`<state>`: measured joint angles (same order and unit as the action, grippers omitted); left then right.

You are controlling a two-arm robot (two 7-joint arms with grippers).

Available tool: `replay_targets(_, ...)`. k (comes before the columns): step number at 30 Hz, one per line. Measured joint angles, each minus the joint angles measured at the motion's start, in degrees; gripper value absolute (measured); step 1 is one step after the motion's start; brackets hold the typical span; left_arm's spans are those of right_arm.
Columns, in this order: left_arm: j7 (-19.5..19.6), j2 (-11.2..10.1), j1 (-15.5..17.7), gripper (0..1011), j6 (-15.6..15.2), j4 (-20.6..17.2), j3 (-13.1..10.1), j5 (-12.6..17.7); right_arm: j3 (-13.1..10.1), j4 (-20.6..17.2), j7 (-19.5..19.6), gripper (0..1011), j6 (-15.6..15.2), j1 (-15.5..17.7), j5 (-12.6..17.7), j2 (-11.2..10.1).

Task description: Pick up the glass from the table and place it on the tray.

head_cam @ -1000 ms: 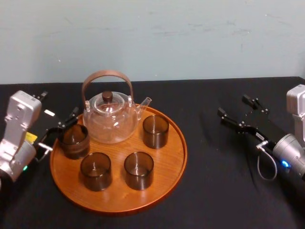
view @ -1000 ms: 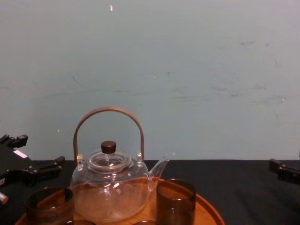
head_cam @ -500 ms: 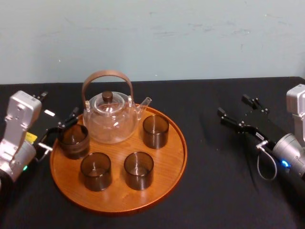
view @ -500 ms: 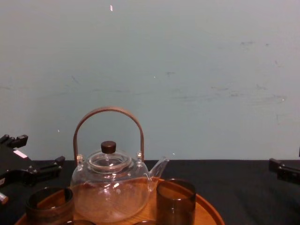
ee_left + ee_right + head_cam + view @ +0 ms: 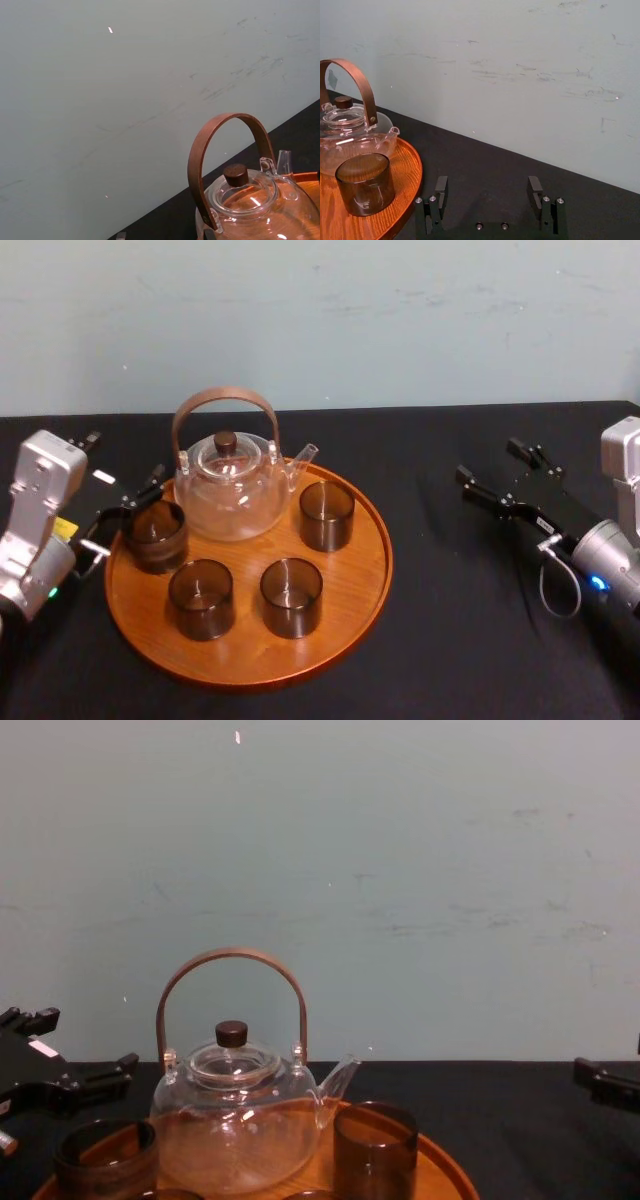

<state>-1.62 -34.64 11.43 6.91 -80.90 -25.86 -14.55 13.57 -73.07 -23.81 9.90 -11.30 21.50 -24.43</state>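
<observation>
Presently on view: a black-covered table [image 5: 450, 640] against a pale blue-green wall [image 5: 400, 320], bearing a round orange-brown wooden tray [image 5: 381, 570] with a low rim. On the tray, toward its far side: a clear glass teapot [image 5: 228, 495] with an arched brown handle, a dark knob on its lid, and its spout turned to the robot's right. The glass [image 5: 155, 535], smoky brown and upright, stands on the tray at its left edge, just beside the teapot. Three like items stand upright on the tray, apart from one another: the spout-side glass [image 5: 326, 515], the near-left glass [image 5: 201, 598] and the near-right glass [image 5: 291, 597]. Left gripper [image 5: 122, 460]: at the tray's left edge, fingers spread apart and holding nothing, its inner finger just above and behind the glass's rim; the chest view shows a gap between the two. Right gripper [image 5: 495, 465]: low over the bare cloth well to the right of the tray, fingers likewise spread wide with nothing between them, pointed toward the wall
</observation>
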Motion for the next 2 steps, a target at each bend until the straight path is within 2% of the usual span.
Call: replay_targets(2,0.0,0.0,0.0,1001,0.0,0.0,0.0,0.0,0.0,0.0,0.0,1002,0.0,0.0,0.0,0.0)
